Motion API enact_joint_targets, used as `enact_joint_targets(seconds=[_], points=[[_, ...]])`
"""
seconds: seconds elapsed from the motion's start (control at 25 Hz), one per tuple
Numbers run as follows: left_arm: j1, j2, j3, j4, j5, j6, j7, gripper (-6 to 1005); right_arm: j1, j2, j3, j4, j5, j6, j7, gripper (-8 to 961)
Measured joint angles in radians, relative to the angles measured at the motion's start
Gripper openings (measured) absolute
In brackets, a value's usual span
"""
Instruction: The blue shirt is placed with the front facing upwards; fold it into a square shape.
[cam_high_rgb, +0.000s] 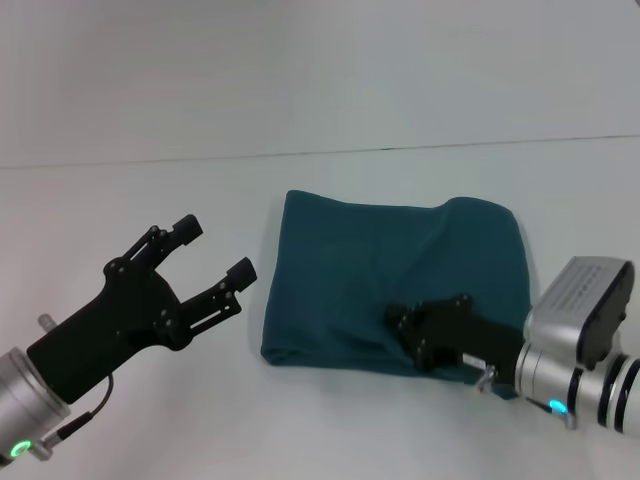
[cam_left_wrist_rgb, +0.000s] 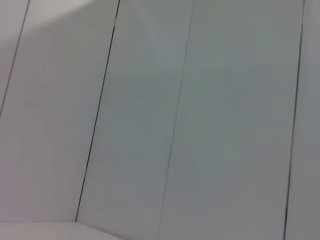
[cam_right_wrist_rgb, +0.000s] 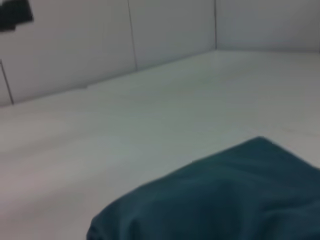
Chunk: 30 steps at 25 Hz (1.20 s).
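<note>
The blue shirt (cam_high_rgb: 395, 285) lies on the white table (cam_high_rgb: 150, 190), folded into a rough square with its plain side up and no lettering showing. A rounded corner of the blue shirt (cam_right_wrist_rgb: 225, 200) also shows in the lower right of the right wrist view. My left gripper (cam_high_rgb: 216, 249) hangs open just left of the shirt, apart from it, with nothing between its fingers. My right gripper (cam_high_rgb: 430, 325) rests over the shirt's near right part, its black body lying against the cloth. The left wrist view shows only wall panels.
The white table runs all around the shirt and meets a pale wall (cam_high_rgb: 320, 70) at the back. A dark piece (cam_right_wrist_rgb: 15, 12) shows at the far corner of the right wrist view.
</note>
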Motion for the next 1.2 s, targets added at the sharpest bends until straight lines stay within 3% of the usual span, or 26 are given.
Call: enact_joint_targets(seconds=[0.2,0.4,0.6,0.8,0.96,1.2], points=[[-0.004,0.0,0.0,0.0,0.0,-0.001,0.0,934,-0.011,0.0,-0.063,0.025,-0.006,-0.082,-0.072,4],[-0.005,0.0,0.0,0.0,-0.001,-0.001,0.0,934,-0.063,-0.006,0.003,0.017,0.077,-0.207,-0.11,5],[-0.005,-0.001,0.003,0.0,-0.001,-0.001,0.0,933,-0.039,0.003,0.06,0.033,0.166,-0.1,-0.118,5],[-0.006,-0.002,0.002,-0.001,-0.001,0.0,0.0,923,0.026,0.003,0.038,0.088,0.15,-0.033,-0.118,6],[-0.007,-0.002,0.002,-0.002,-0.001,-0.002,0.001,914,0.009,-0.001,-0.006,0.096,0.081,-0.11,-0.135,7],[-0.013,-0.002,0.005,-0.002,-0.001,-0.006,0.006,902,-0.054,-0.003,0.059,0.078,0.171,-0.243,-0.182,7]])
